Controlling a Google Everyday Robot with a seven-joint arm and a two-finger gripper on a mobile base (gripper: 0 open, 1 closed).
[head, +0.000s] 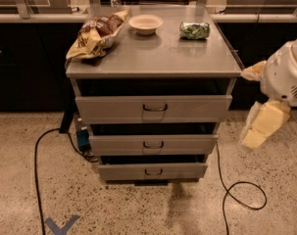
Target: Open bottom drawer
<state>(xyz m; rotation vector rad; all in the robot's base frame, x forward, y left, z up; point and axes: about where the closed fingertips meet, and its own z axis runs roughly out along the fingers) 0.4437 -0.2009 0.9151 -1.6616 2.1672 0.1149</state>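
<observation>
The bottom drawer [153, 171] is the slimmest of three grey fronts on the cabinet, low near the floor, with a small dark loop handle [153, 171]. A dark gap shows above its front. The mid-sized drawer [153, 144] and the widest drawer [153, 109] sit above it. My arm's white body [285, 77] is at the right edge of the view. My cream-coloured gripper [258, 126] hangs below it, to the right of the cabinet about level with the top drawer in the view, apart from every drawer and holding nothing I can see.
On the cabinet top [158, 58] lie a chip bag [96, 33], a white bowl [145, 23] and a green can [194, 31]. Black cables [37, 180] [236, 190] run over the speckled floor on both sides. A blue box [83, 138] sits at the cabinet's left. A blue tape mark [60, 225] is on the floor.
</observation>
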